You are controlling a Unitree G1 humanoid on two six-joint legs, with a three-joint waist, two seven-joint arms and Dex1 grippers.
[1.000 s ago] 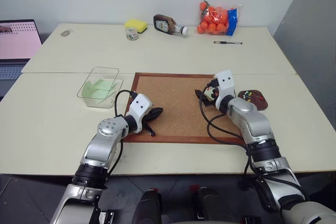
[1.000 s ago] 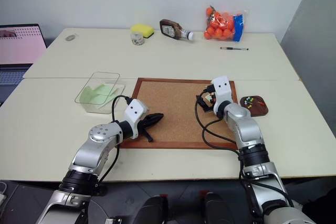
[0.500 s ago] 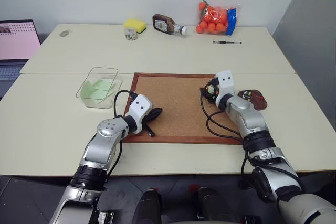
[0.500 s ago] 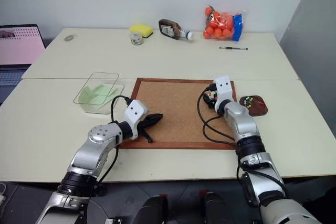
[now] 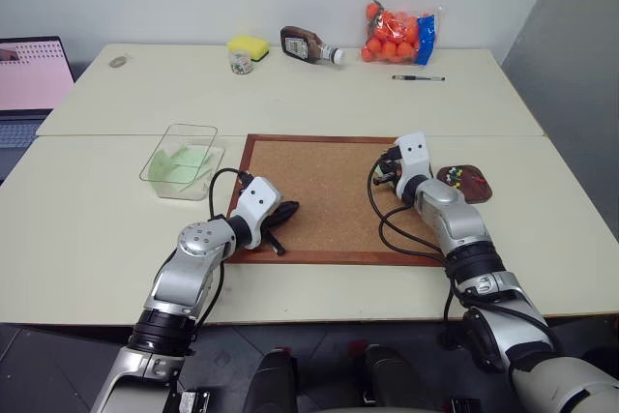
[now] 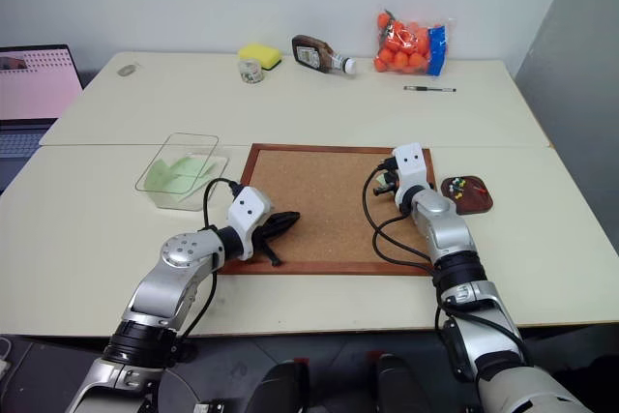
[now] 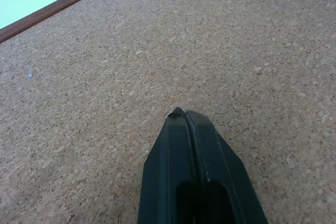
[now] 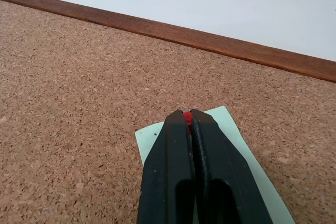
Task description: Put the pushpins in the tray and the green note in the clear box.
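right tool (image 8: pixel 189 116) pinches a red pushpin (image 8: pixel 187 117) at its tips, over the green note (image 8: pixel 231 145) on the cork board (image 8: pixel 79 93).

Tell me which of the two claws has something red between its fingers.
The right claw, shut on a red pushpin over the green note on the cork board. The left claw is shut on nothing.

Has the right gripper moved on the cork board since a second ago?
Yes. The right gripper has eased slightly toward the cork board's far edge and closed on a red pushpin over a green note.
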